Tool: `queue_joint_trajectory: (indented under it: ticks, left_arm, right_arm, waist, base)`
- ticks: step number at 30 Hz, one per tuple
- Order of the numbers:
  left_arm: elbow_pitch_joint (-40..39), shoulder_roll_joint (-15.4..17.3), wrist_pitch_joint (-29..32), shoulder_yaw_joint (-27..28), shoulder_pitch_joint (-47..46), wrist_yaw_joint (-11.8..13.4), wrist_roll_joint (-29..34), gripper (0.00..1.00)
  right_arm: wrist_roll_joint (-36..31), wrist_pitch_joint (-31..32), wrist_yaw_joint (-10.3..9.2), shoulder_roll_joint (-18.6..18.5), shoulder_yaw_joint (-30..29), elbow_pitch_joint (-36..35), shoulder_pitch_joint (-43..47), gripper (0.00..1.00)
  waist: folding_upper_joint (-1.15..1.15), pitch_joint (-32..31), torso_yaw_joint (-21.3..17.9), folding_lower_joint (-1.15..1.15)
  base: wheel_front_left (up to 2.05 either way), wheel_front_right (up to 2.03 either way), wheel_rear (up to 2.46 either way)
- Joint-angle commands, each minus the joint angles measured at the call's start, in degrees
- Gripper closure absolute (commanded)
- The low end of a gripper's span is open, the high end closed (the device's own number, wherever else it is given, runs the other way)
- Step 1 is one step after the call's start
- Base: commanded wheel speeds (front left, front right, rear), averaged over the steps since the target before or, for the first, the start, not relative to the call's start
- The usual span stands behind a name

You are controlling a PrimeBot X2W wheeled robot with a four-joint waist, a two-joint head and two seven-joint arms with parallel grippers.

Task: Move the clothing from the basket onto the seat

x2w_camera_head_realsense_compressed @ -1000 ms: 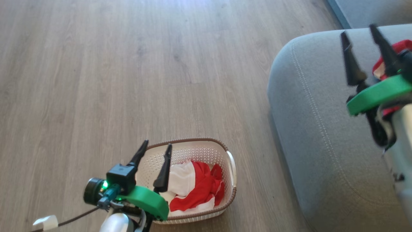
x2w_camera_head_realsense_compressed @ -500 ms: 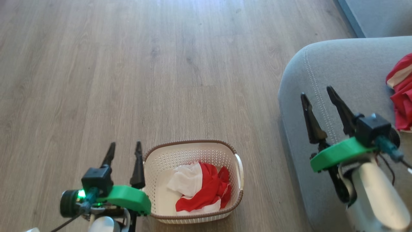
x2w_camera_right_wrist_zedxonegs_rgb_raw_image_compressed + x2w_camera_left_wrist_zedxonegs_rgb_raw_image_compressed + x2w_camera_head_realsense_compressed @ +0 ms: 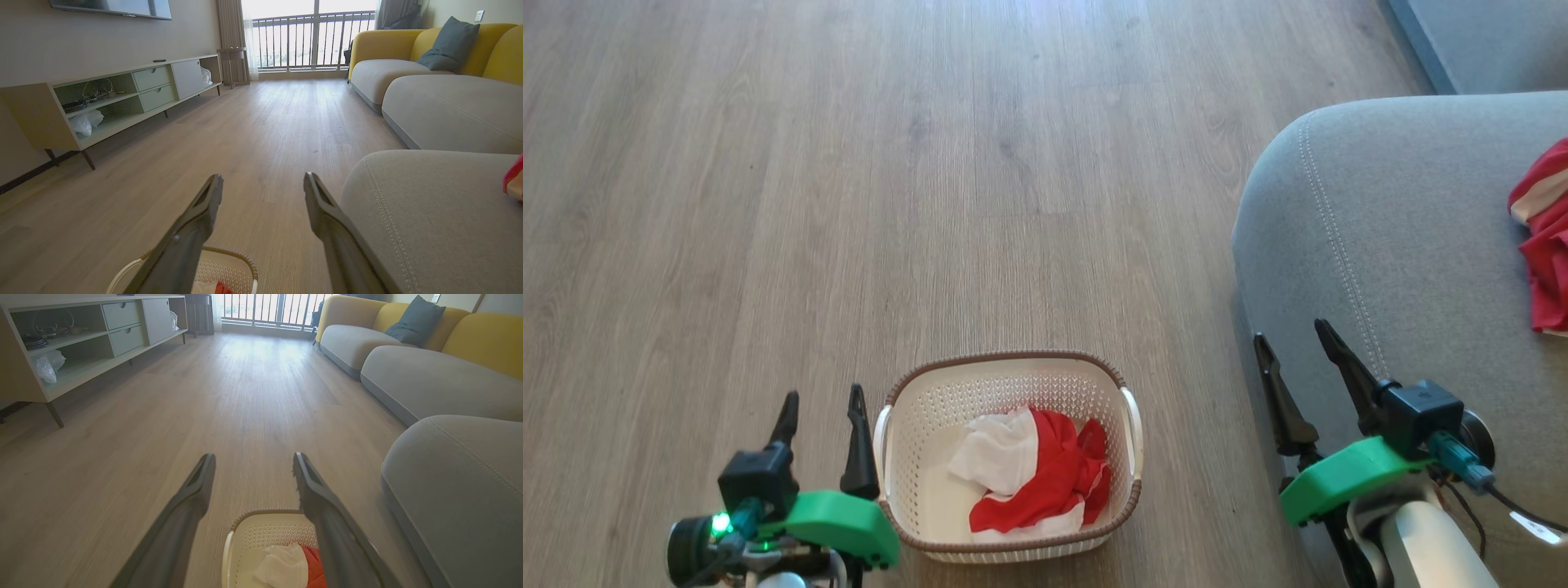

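Note:
The cream basket (image 3: 1131, 425) stands on the wood floor with a crumpled red and white garment (image 3: 1033, 478) inside it. A second red and white garment (image 3: 1543, 245) lies on the grey seat (image 3: 1405, 212) at the right edge. My left gripper (image 3: 821, 400) hangs open just left of the basket, holding nothing. My right gripper (image 3: 1290, 343) is open and empty at the seat's front edge, right of the basket. The left wrist view looks down on the basket (image 3: 245, 535) and garment (image 3: 286, 563) between its fingers.
Wood floor (image 3: 849, 163) stretches ahead. A low TV cabinet (image 3: 122, 102) lines the left wall. More grey and yellow couch sections (image 3: 441, 94) run along the right, with a balcony railing (image 3: 310, 41) at the far end.
My right gripper, empty, has drawn back from over the garment on the seat to the seat's front edge. My left gripper has shifted from over the basket to its left side. The camera has moved too.

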Motion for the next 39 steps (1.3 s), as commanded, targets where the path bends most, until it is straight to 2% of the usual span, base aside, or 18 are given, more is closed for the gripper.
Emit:
queue_joint_trajectory:
  ticks: [1, 39]
  left_arm:
    - [-1.1, 0.0, -0.3, 1.2, -1.4, 0.3, -0.3, 0.0]
    - [1.3, 0.0, -0.3, -0.8, -1.5, -0.5, 0.2, 0.0]
  right_arm:
    - [0.3, -0.5, -0.02, 0.3, 0.5, -1.2, -0.6, 0.0]
    - [-0.9, -0.5, -0.02, 1.6, -0.5, 0.4, -0.2, 0.0]
  waist:
    - [0.0, 0.2, -0.1, 0.01]
    - [0.0, 1.4, -0.8, 0.01]
  base:
    - [0.0, 0.0, 0.0]
    - [0.0, 0.0, 0.0]
